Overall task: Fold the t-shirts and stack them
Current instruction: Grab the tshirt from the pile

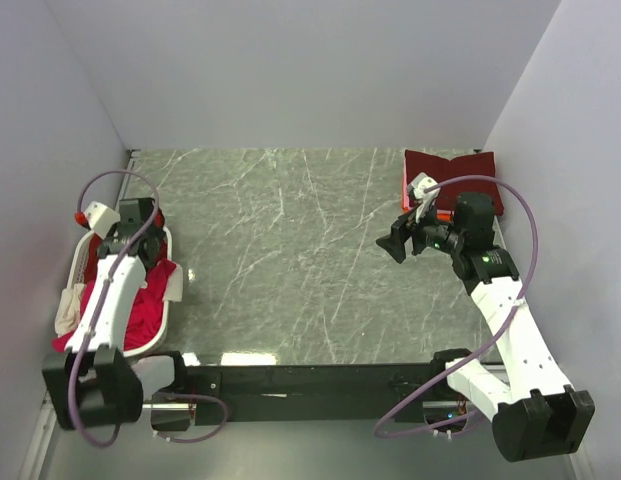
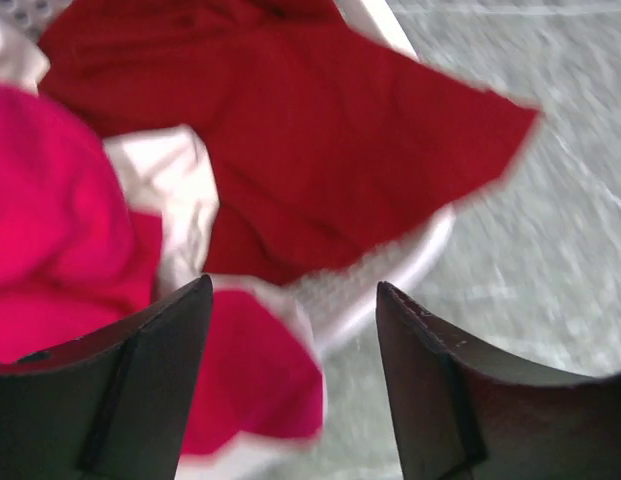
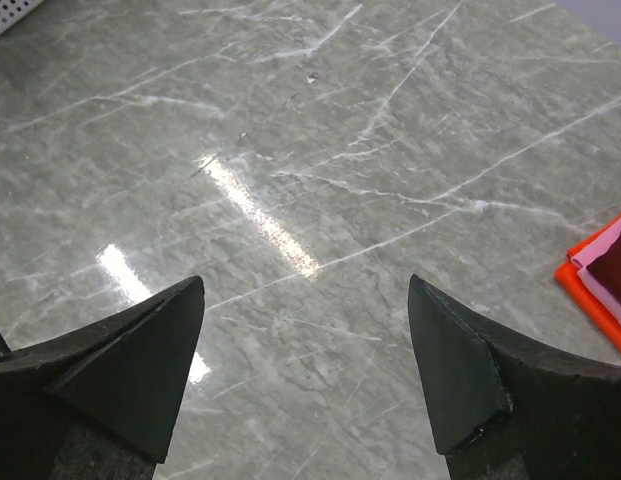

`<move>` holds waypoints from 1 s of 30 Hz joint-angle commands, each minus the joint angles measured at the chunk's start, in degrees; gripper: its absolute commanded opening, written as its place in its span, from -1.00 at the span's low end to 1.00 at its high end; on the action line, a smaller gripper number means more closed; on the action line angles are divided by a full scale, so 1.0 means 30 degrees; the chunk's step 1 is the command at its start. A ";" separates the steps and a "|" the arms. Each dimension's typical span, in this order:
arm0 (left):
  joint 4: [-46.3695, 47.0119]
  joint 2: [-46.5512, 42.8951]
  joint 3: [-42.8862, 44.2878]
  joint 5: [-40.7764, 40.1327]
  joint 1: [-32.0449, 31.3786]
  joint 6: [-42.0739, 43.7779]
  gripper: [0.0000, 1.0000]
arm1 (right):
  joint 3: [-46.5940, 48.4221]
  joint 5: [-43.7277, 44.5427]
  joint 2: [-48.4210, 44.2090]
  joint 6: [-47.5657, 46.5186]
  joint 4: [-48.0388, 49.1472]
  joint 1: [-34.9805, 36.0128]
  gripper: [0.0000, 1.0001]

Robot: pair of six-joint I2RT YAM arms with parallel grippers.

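A white lattice basket (image 1: 173, 262) at the left holds loose t-shirts: a dark red one (image 2: 320, 140), a magenta-pink one (image 2: 50, 250) and a cream one (image 2: 175, 195). My left gripper (image 2: 295, 310) is open and empty, hovering over the basket's rim (image 2: 390, 275); it shows in the top view (image 1: 140, 215). A folded maroon shirt (image 1: 452, 170) lies on an orange one (image 3: 590, 290) at the far right. My right gripper (image 1: 398, 240) is open and empty above bare table, left of that stack; the wrist view shows it (image 3: 305, 290) too.
The grey marble table (image 1: 290, 260) lies between the basket and the stack. Pale walls close in the left, right and far sides. A dark rail (image 1: 310, 385) with the arm bases runs along the near edge.
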 commanded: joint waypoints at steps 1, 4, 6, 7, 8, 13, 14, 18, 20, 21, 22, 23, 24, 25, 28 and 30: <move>0.3118 0.1851 0.1181 0.2118 0.1552 0.2991 0.48 | 0.0043 0.0132 0.0172 -0.0570 0.0031 0.0117 0.76; 0.6192 0.2821 0.1448 0.8153 0.2989 0.6861 0.57 | 0.0043 0.0190 0.0319 -0.0658 0.0001 0.0117 0.76; 0.7221 0.3350 0.1710 0.9943 0.3602 0.7886 0.60 | 0.0101 0.0190 0.0378 -0.0804 -0.0144 0.0117 0.76; 0.7428 0.3874 0.2089 1.0820 0.3664 0.8327 0.60 | 0.0101 0.0190 0.0407 -0.0892 -0.0174 0.0117 0.75; 0.7488 0.4141 0.2325 1.0829 0.3665 0.8535 0.61 | 0.0072 0.0277 0.0437 -0.0922 -0.0232 0.0117 0.75; 0.6731 0.6508 0.3760 1.0478 0.3694 0.9795 0.56 | 0.0131 0.0219 0.0466 -0.1068 -0.0321 0.0146 0.75; 0.6524 0.7038 0.4401 1.0507 0.3694 0.9913 0.47 | 0.0131 0.0132 0.0495 -0.1097 -0.0350 0.0117 0.75; 0.6083 0.9208 0.5665 1.0363 0.3665 1.0177 0.23 | 0.0189 -0.0015 0.0554 -0.1156 -0.0526 0.0117 0.75; 0.5675 1.0146 0.6397 0.9516 0.3665 1.0235 0.11 | 0.0189 -0.0044 0.0525 -0.1157 -0.0613 0.0117 0.74; 0.5527 1.0439 0.6834 0.9308 0.3665 1.0294 -0.12 | 0.0189 -0.0131 0.0496 -0.1127 -0.0643 0.0117 0.74; 0.5439 1.0471 0.6984 0.9161 0.3665 1.0324 -0.33 | 0.0189 -0.0132 0.0496 -0.1127 -0.0643 0.0117 0.74; 0.5467 1.0326 0.7101 0.8869 0.3636 1.0295 -0.53 | 0.0160 -0.0132 0.0467 -0.1156 -0.0643 0.0088 0.74; 0.5554 0.9774 0.7132 0.8692 0.3577 1.0295 -0.67 | 0.0160 -0.0190 0.0495 -0.1098 -0.0643 0.0116 0.74; 0.5613 0.9362 0.7219 0.8517 0.3519 1.0324 -0.83 | 0.0160 -0.0249 0.0496 -0.1098 -0.0643 0.0088 0.74; 0.5438 0.7605 0.7950 0.7434 0.2992 1.0499 -0.99 | 0.0218 -0.0308 0.0612 -0.1098 -0.0672 0.0087 0.73; 0.5351 0.6087 0.8534 0.7226 0.2903 1.0500 -0.99 | 0.0247 -0.0279 0.0642 -0.1069 -0.0702 0.0088 0.72</move>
